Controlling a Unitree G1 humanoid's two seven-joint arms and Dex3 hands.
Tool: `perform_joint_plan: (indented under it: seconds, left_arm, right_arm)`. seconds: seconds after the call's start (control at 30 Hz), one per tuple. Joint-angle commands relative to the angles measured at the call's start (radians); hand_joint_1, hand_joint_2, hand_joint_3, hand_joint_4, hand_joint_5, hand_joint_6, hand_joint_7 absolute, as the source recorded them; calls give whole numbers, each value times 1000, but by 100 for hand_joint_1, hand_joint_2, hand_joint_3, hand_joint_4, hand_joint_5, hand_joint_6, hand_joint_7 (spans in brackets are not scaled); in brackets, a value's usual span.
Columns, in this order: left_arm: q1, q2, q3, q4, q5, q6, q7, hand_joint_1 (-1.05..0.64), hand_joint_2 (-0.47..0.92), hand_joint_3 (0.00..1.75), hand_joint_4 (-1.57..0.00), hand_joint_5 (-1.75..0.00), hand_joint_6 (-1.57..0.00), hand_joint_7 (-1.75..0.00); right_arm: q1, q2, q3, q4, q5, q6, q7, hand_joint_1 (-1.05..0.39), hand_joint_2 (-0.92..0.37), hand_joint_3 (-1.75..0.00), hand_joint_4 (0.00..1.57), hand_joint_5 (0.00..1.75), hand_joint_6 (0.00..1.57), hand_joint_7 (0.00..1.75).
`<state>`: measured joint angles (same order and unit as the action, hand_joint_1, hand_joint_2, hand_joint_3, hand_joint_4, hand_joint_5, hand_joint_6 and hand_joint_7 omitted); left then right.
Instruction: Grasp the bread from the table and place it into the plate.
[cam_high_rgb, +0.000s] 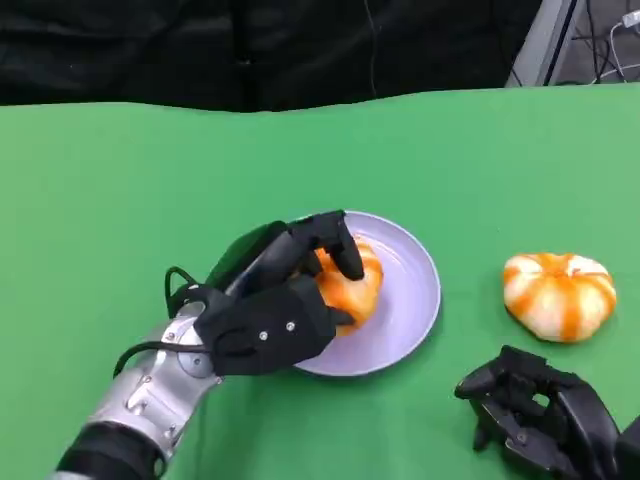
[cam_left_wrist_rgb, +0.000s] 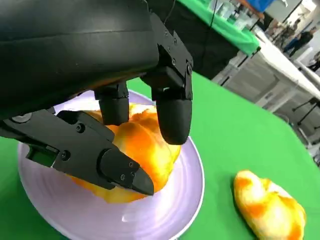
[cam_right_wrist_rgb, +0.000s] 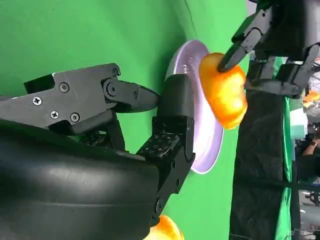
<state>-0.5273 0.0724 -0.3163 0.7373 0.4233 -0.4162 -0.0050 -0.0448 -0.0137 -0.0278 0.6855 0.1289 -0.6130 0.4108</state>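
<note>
Even, bright overhead light falls across the green table (cam_high_rgb: 120, 180) in the head view, with only soft, faint shadows under the plate (cam_high_rgb: 415, 300) and beside the loose bread (cam_high_rgb: 558, 295). The top of that frame is a dark, detail-free backdrop. The picture is slightly soft overall. In the left wrist view the near black shell of the left hand (cam_left_wrist_rgb: 90, 45) carries a dull sheen, and the upper right background is blurred. The right wrist view's right edge is also out of focus.
</note>
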Motion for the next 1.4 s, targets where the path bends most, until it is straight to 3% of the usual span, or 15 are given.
perform_joint_plan:
  seconds: [0.03, 0.1, 0.17, 0.37, 0.53, 0.6, 0.7, 1.1, 1.23, 1.4]
  left_arm:
    - [-37, 4, -8, 50, -6, -27, -12, -24, 86, 0, -75, -35, -78, -16]
    - [-37, 3, -13, 52, 0, -29, -5, -35, 90, 3, -75, -10, -71, -3]
    - [-35, 2, -14, 51, 4, -29, 2, -44, 91, 11, -70, -3, -62, -1]
    - [-22, 13, -25, -18, 15, 34, -28, -75, 92, 42, -36, 0, -38, 0]
    - [-10, 27, -40, -72, 27, 72, -41, -80, 92, 47, -30, 0, -35, 0]
    - [0, 42, -53, -118, 51, 90, -43, -89, 92, 57, -12, 0, -29, 0]
    - [18, 59, -58, -167, 68, 99, -37, -93, 92, 63, -5, 0, -26, 0]
    - [110, 85, 63, -280, -104, 72, -74, -87, 92, 62, -14, -4, -27, -1]
    - [163, 85, 128, -257, -198, -65, -58, -79, 92, 59, -27, -7, -32, -2]
    - [163, 83, 138, -240, -203, -95, -65, -78, 92, 59, -29, -7, -33, -2]
  right_arm:
    - [9, -11, 3, -8, -13, -5, -13, -27, -92, -45, 67, 175, 76, 108]
    - [8, -10, 3, -7, -14, -8, -15, -27, -92, -45, 68, 175, 76, 108]
    - [8, -9, 4, -7, -17, -10, -18, -27, -92, -45, 69, 175, 76, 108]
    - [8, -8, 2, -9, -8, 1, -9, -22, -92, -47, 65, 175, 76, 107]
    - [8, -8, 1, -8, -5, 1, -4, -22, -92, -48, 64, 175, 76, 106]
    - [9, -8, 1, -10, -3, 0, 1, -22, -92, -48, 65, 175, 76, 106]
    - [14, -4, 2, -15, -7, 2, -5, -22, -92, -49, 66, 175, 77, 105]
    - [4, 5, 6, -1, -7, -4, 2, -26, -92, -46, 64, 175, 76, 105]
    - [0, -12, -6, 4, -5, -6, 4, -25, -92, -46, 66, 175, 76, 106]
    - [0, -11, -7, 4, -6, -7, 5, -25, -92, -46, 65, 175, 76, 107]
